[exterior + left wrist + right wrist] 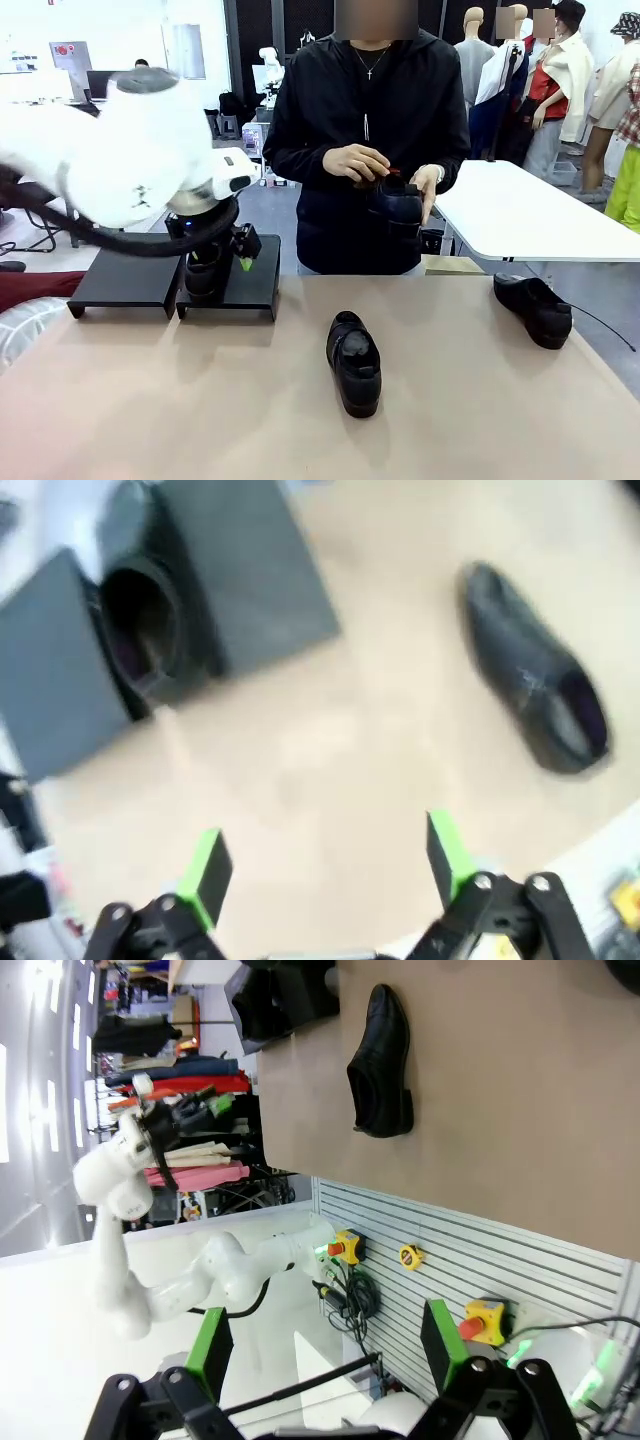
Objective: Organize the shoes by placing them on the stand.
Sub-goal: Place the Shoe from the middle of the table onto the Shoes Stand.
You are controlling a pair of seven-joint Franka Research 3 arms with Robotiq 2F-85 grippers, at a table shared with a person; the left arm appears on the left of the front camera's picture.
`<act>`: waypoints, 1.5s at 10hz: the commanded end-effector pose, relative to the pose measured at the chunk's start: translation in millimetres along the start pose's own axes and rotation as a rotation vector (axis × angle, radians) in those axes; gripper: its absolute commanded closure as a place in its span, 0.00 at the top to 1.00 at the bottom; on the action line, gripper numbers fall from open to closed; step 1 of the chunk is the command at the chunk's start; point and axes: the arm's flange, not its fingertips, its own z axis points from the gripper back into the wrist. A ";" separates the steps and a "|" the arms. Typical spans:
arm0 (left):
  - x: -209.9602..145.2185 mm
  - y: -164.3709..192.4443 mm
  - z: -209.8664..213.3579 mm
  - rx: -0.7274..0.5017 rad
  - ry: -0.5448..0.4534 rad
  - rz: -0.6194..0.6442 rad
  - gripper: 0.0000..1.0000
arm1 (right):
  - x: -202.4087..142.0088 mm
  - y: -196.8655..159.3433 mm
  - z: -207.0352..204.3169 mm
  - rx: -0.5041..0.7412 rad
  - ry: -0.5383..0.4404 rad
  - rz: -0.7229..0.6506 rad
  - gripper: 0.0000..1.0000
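Straight past the fingertips of the left gripper (325,855): bare table (330,740), wide and free. Farther ahead, up to one side: black stand (250,590) with a shoe (140,630) on it, blocking. Off to the other side: second shoe (535,675), flat, with open table around.

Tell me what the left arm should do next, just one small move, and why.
Probably swing the left pincer away from the stand toward the shoe in the middle of the table. Its jaws stand open with nothing between them, one shoe already sits on the stand, and the middle shoe is the nearest loose one on that arm's side.
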 end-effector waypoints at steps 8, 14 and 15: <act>-226.5 182.8 65.8 -0.708 -0.280 0.645 1.00 | -0.4 5.9 2.6 0.017 -0.001 -0.012 1.00; -170.5 214.1 130.1 -0.677 -0.221 0.568 1.00 | -0.4 5.9 2.6 0.017 -0.001 -0.012 1.00; -170.5 214.1 130.1 -0.677 -0.221 0.568 1.00 | -0.4 5.9 2.6 0.017 -0.001 -0.012 1.00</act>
